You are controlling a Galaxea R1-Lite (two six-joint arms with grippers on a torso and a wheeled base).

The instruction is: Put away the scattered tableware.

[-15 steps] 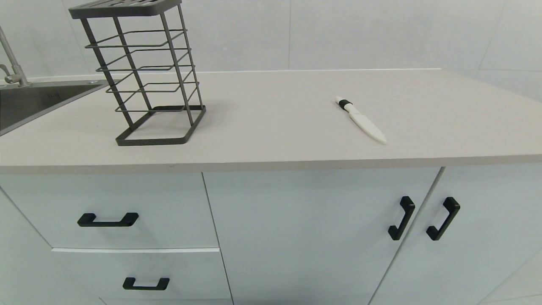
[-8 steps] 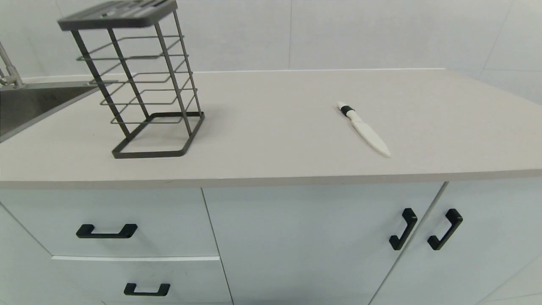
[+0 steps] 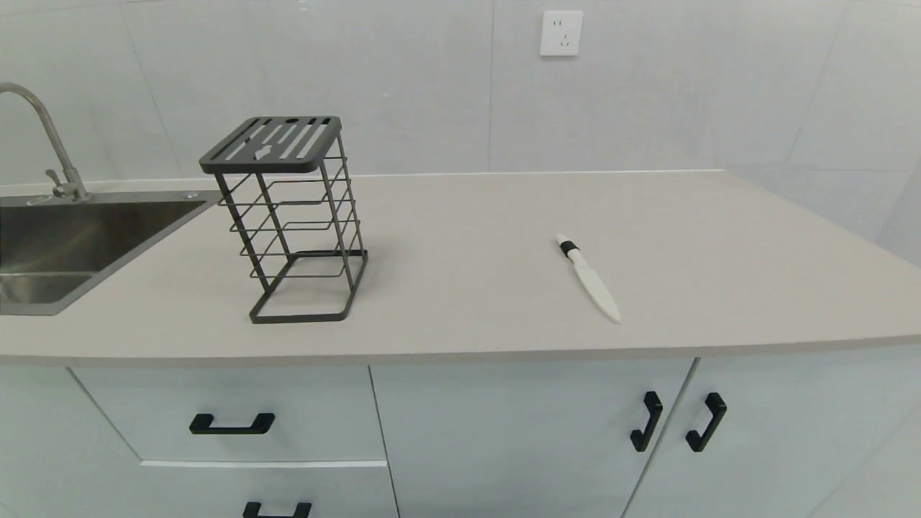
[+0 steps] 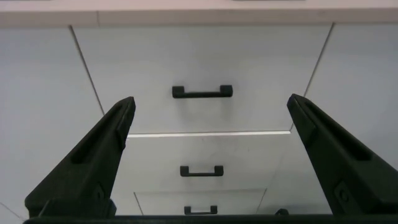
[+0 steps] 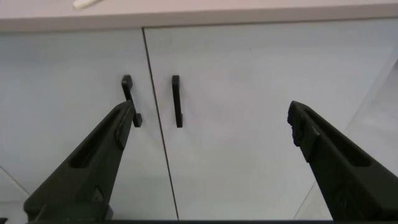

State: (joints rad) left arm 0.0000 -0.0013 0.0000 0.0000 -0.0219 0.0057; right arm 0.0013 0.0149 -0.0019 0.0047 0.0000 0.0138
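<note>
Pale wall tiles with a white socket (image 3: 561,32) are now showing behind the table (image 3: 468,208), because the head camera is looking from higher and farther back than a second ago. The whole picture has shifted, so the things themselves are not moving. On the table the white knife (image 3: 586,277), with a black band at its handle, is lying flat near the front edge, toward the robot's right, its blade tip pointing at that edge. Well apart from it, toward the left, the dark wire knife rack (image 3: 288,216) is standing upright with its slotted top, just beside the steel sink (image 3: 79,244) and its tap (image 3: 43,137). Both arms are hanging low in front of the cabinet. The left jaws are standing wide apart and holding nothing, facing the drawer fronts with their black handles (image 4: 202,93). The right jaws are equally wide and empty, facing the two cupboard door handles (image 5: 177,99) below the knife. For the task, this is probably meaning that the robot is only getting rack and knife together in one look. The knife is not yet picked up, and the right arm, being the nearer one, is seeming the likely one to take it to a slot of the rack.
</note>
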